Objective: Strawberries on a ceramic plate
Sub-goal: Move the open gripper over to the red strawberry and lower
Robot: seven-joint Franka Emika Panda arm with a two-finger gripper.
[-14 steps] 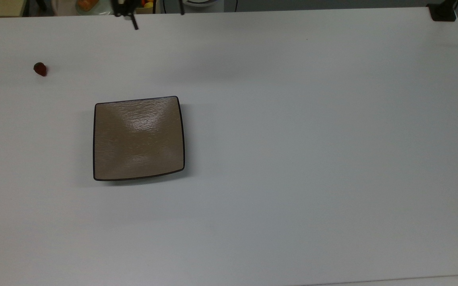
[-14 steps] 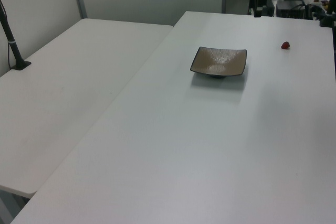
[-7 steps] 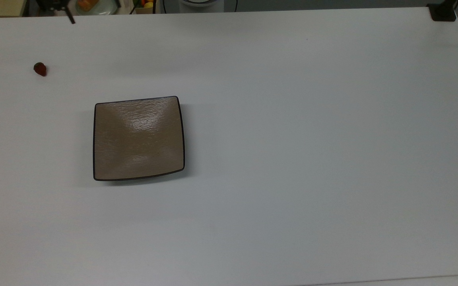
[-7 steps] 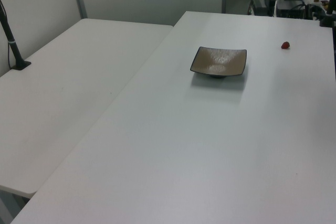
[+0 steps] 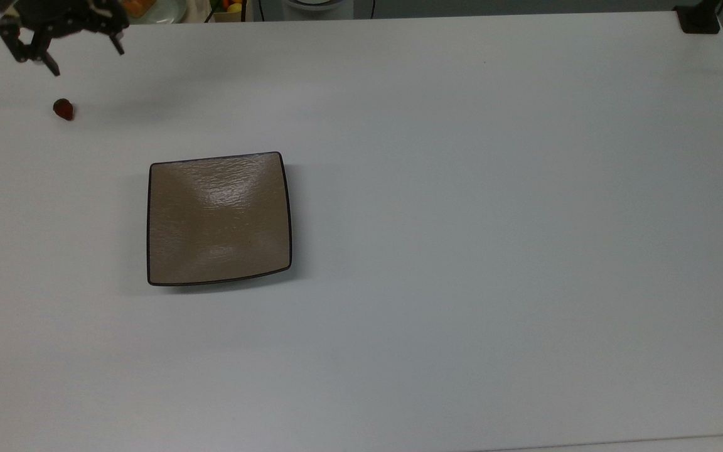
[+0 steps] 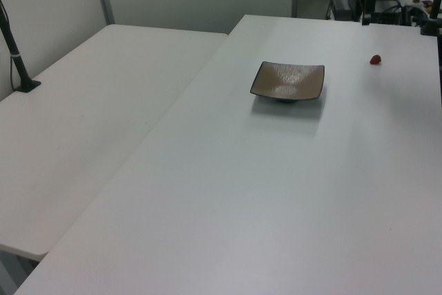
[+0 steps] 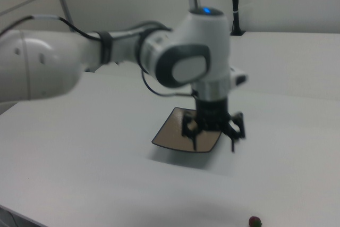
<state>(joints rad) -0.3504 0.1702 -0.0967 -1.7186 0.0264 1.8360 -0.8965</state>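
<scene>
While hanging above the white table near the top view's upper left corner, gripper with fingers spread apart, nothing between them. Strawberry lying on the table just below and beside the gripper in the top view, untouched. Ceramic plate flat on the table, bare, well apart from the strawberry toward the top view's lower right.

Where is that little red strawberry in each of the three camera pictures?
Top view: the strawberry lies near the top view's upper left, on the white table.
Left view: it sits at the left view's upper right.
Right view: it is at the bottom edge.
Shared landmark: the tan square plate.
</scene>
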